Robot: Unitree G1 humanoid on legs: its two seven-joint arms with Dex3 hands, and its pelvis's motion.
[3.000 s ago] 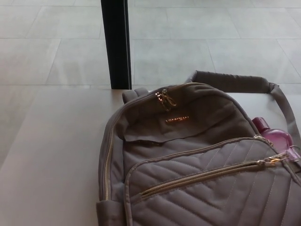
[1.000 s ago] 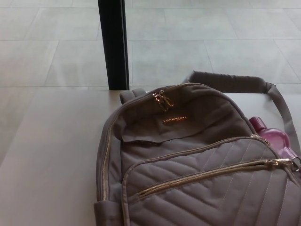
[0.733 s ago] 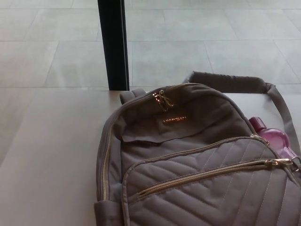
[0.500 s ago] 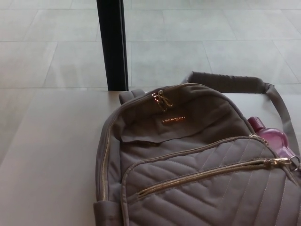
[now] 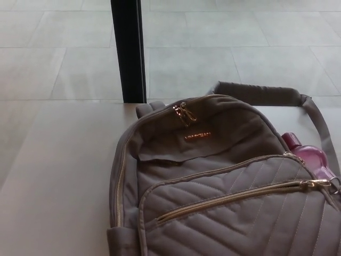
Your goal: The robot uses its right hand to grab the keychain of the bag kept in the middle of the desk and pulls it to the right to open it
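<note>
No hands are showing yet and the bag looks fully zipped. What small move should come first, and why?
Probably bring the right hand in from the right toward the gold zipper pulls at the top of the grey backpack. Neither hand is in view, the pulls sit together at the top seam, and that zipper looks closed.

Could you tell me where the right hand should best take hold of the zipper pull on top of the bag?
Probably pinch the gold zipper pull by its dangling tab, coming from the right. It stands clear at the crest of the grey bag, and the track curves rightward.
</note>
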